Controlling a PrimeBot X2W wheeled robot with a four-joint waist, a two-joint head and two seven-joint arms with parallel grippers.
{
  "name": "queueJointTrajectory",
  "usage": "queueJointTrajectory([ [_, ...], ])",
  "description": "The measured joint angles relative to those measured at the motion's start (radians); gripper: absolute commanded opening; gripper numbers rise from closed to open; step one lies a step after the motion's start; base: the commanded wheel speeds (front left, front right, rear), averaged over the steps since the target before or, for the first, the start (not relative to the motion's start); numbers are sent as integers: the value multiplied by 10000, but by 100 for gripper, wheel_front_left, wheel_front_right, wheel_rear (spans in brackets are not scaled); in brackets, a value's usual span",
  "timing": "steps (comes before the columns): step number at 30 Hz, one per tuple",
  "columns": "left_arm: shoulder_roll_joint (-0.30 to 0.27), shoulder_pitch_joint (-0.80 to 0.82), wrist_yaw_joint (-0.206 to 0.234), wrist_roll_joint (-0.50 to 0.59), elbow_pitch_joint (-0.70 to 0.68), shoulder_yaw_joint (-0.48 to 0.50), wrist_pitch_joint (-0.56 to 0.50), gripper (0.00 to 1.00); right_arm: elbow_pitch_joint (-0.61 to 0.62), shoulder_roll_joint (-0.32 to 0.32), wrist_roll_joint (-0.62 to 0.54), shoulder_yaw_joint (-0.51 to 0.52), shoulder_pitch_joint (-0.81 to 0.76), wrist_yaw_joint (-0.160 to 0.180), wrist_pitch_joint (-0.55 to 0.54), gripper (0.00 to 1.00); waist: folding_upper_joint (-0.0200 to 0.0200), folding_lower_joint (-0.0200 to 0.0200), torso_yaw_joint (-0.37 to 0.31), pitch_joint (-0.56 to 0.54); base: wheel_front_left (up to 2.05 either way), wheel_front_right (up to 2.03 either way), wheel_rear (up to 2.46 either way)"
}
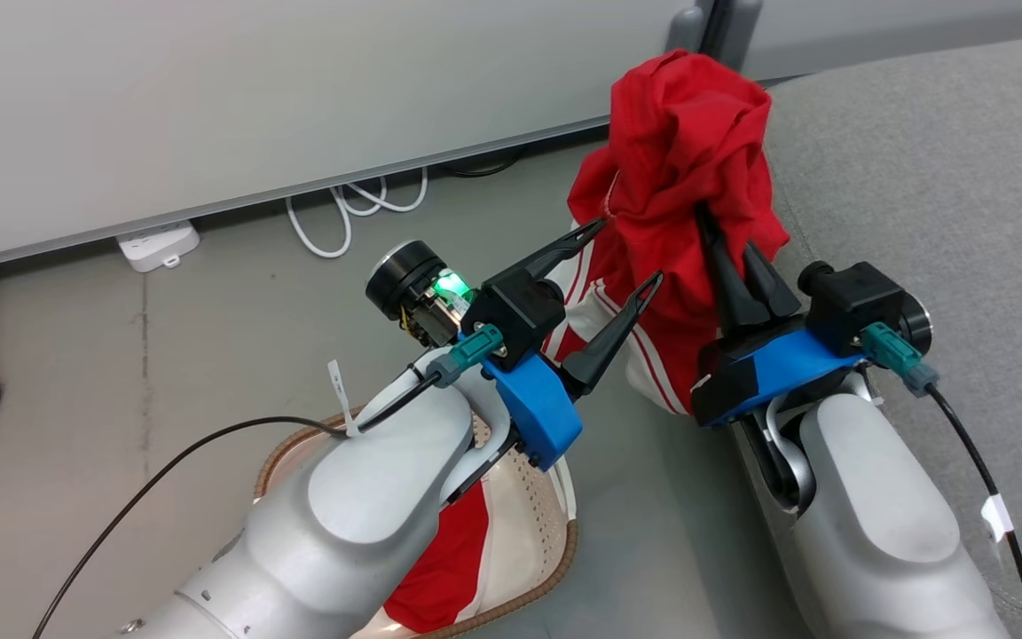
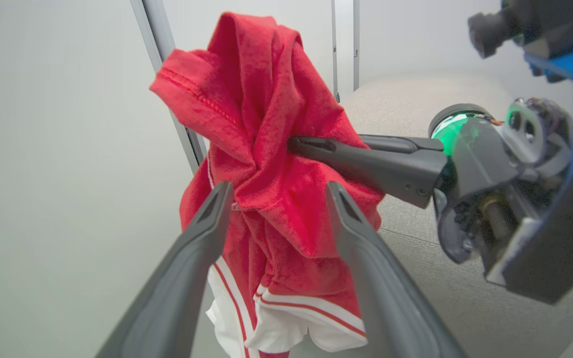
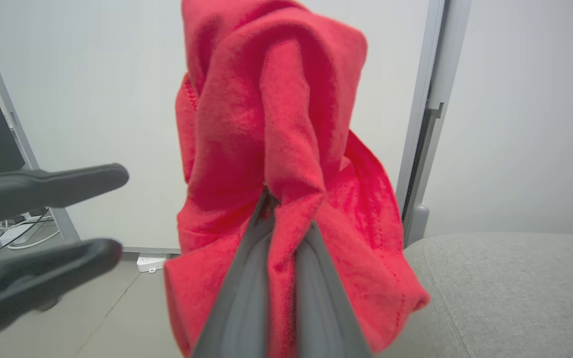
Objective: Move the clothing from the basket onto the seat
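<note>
Power strip (image 1: 159, 246) and a looped white cable (image 1: 351, 209) lie on the floor far left, by the wall. Next over, the basket (image 1: 555, 550) sits on the floor under the left arm. There's a red garment (image 1: 440, 572) inside it, white stripe showing. The left end effector (image 1: 628, 252) is above that, spread wide and holding nothing. Its tips are right up by the hanging cloth, can't tell if they touch. Then the other red garment (image 1: 684, 133), bunched up in the air with white trim dangling at the bottom, clear of the basket. The right end effector (image 1: 724, 232) is clamped narrow on its middle. That one hangs just beside the left edge of the grey seat (image 1: 937, 177), not lying on it.
</note>
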State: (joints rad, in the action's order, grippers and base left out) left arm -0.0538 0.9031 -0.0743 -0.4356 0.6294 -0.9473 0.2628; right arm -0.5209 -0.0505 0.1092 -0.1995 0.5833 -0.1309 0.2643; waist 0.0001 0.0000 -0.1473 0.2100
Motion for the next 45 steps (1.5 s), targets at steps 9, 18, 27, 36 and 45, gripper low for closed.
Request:
queueJointTrajectory([
  [9,12,-30,-67,61,-188,-261,0,100,587,-58,-625,1308,-382,0,0,0,0,0,-832,357,0,0,0],
  [18,25,-41,-125,84,-186,-635,0,100,1049,-221,-648,2165,-765,0,0,0,0,0,-1764,668,0,0,0],
  [27,46,-22,-155,82,-163,-972,-56,100,1438,-213,-533,2731,-1201,0,0,0,0,0,-2555,987,0,0,0],
  [36,46,94,-151,52,-144,-1164,-56,100,1670,-238,-527,2964,-1562,0,0,0,0,0,-2772,1278,0,0,0],
  [45,52,379,-42,-33,-219,-1151,-46,100,2065,-451,-451,3315,-1220,0,0,0,0,0,-2607,1489,0,0,0],
])
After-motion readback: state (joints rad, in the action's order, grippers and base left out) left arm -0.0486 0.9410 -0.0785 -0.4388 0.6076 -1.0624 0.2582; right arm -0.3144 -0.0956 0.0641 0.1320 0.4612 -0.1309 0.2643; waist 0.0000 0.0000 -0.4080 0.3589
